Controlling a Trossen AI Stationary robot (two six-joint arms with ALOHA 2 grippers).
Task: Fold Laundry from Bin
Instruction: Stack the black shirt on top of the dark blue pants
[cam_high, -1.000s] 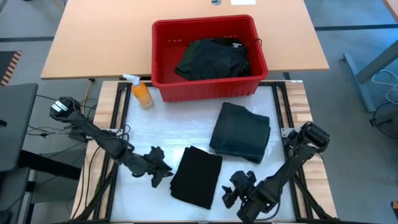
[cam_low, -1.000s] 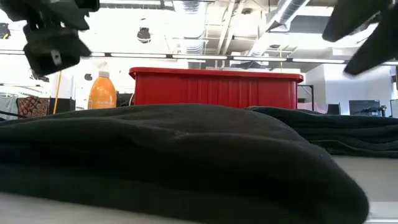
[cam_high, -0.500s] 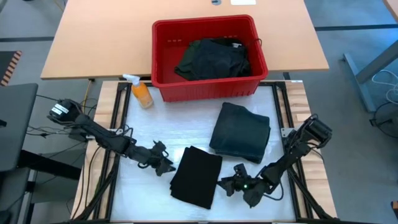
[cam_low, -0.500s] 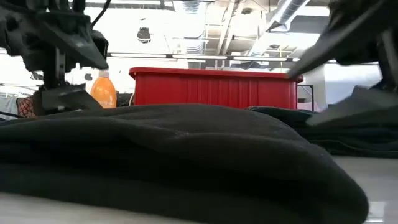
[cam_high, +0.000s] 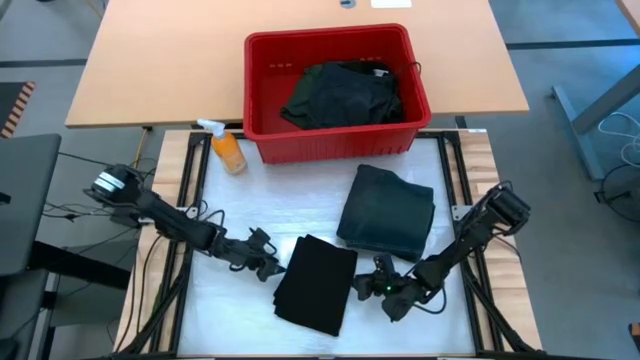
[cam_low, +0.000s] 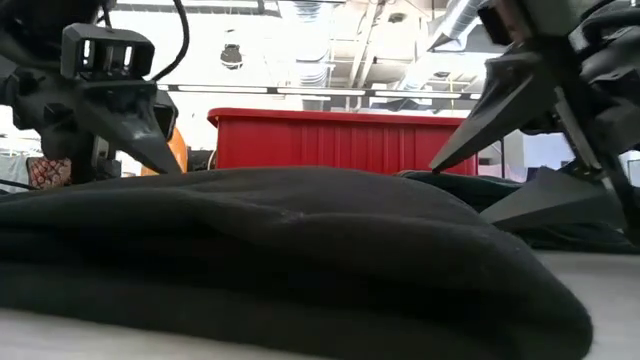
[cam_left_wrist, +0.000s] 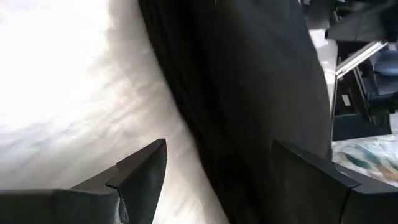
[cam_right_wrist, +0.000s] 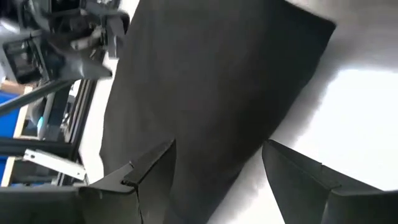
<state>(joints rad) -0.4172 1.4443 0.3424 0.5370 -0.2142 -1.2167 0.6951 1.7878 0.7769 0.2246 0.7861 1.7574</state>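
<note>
A folded black garment lies flat on the white table top near the front edge. A folded dark green one lies behind it to the right. More dark laundry sits in the red bin at the far side. My left gripper is open and low at the black garment's left edge. One finger is over the cloth and one over the bare table. My right gripper is open at the garment's right edge in the same way. My left gripper comes at the black garment's left edge from the table's left, slanting down; whether a finger touches the cloth, I cannot tell. My right gripper comes at the right edge from the table's right, slanting down; whether a finger touches the cloth, I cannot tell.
An orange spray bottle stands at the bin's front left corner. The green garment lies close behind my right gripper. Bare white table shows between the bottle and the black garment.
Both grippers have come down to the table and moved in toward the black garment, the left from the table's left and the right from its right. Both wrists have rolled. The garments have stayed where they were.
</note>
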